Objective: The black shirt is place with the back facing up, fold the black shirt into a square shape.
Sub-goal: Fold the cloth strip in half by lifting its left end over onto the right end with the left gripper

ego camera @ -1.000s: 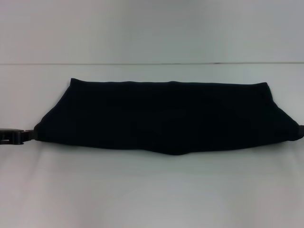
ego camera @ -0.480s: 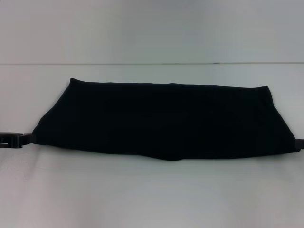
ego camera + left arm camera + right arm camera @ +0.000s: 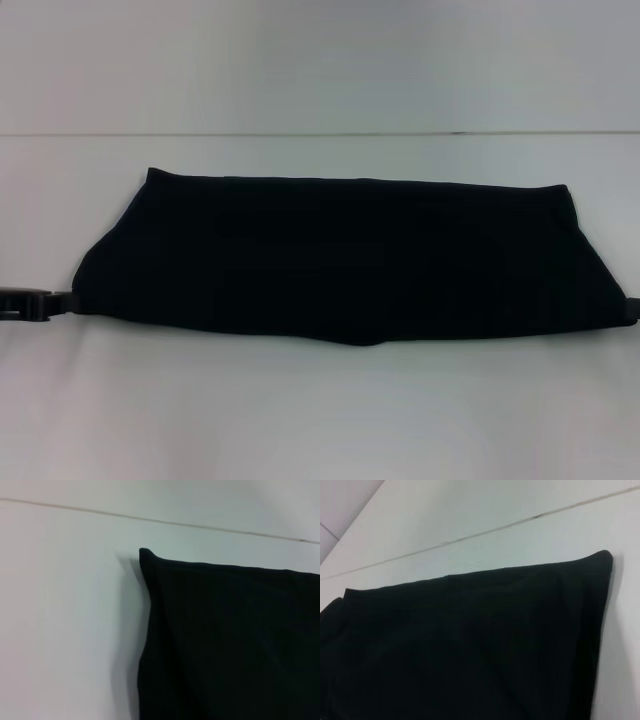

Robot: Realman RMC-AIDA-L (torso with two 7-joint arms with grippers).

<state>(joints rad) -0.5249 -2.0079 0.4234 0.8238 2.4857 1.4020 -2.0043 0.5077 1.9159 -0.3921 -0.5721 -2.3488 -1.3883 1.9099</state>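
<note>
Across the white table, seen from the head camera, the black shirt lies as a wide, folded band, its far edge straight and its near edge sagging to a low point about the middle. At the shirt's left near corner the left gripper reaches in from the frame's edge, its dark fingers meeting the cloth right at that corner (whether they pinch the fabric or merely touch it cannot be told). At the shirt's right near corner only a sliver of the right gripper shows, touching the cloth there; its fingers cannot be made out.

From the left wrist camera, the shirt fills much of the picture, one pointed far corner standing out against the table, with a thin seam line running beyond the shirt. No fingers show.

From the right wrist camera, the shirt spreads broadly, its other far corner rounded against the table. No fingers show here either.
</note>
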